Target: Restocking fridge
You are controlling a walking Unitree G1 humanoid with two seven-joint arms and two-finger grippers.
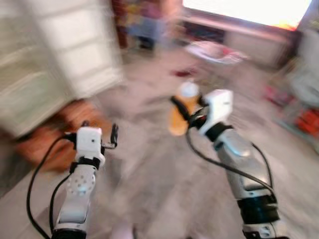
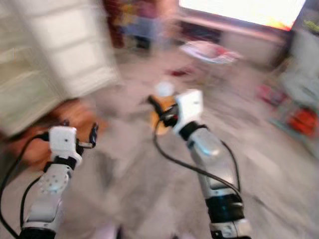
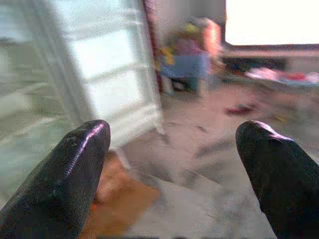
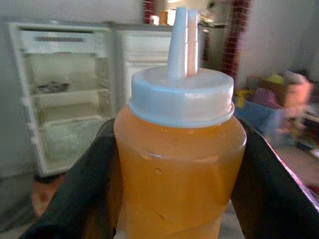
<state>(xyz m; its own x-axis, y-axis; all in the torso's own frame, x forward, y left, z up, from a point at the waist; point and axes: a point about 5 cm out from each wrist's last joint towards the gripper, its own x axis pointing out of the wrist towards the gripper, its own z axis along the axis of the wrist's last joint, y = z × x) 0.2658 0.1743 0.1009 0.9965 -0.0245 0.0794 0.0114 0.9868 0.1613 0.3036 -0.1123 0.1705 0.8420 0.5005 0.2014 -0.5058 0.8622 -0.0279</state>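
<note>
The right hand (image 1: 180, 110), at the centre of the left eye view, pinches a clear plastic bottle of orange liquid with a pale blue-white cap and upright spout (image 4: 180, 164). Its two black fingers (image 4: 82, 184) press against the bottle's opposite sides, just under the shoulder. The bottle is carried upright and out in front of the body, probably so nothing spills from the spout and so it can go straight onto a shelf.

Behind the bottle in the right wrist view stands the white fridge with its door swung open (image 4: 65, 94), its pale shelves in sight at the left of that frame. In the left eye view the same white door (image 1: 75, 45) takes up the upper left, blurred by the camera's motion. The fridge is some way off yet, so the carrying step looks under way and the placing not yet begun.

The left hand (image 3: 174, 174) is held forward at the lower left of the left eye view with its fingers spread and nothing between them, free to steady the door or a shelf.

An orange-brown patch on the floor (image 1: 60, 134) lies at the foot of the fridge, and could matter to footing on approach. Farther off, in the upper part of the frame, a clutter of coloured toys or boxes (image 3: 192, 59) sits against the wall, beside a bright TV screen. The grey floor (image 1: 149, 174) between robot and fridge otherwise looks passable, though blur hides small things.
</note>
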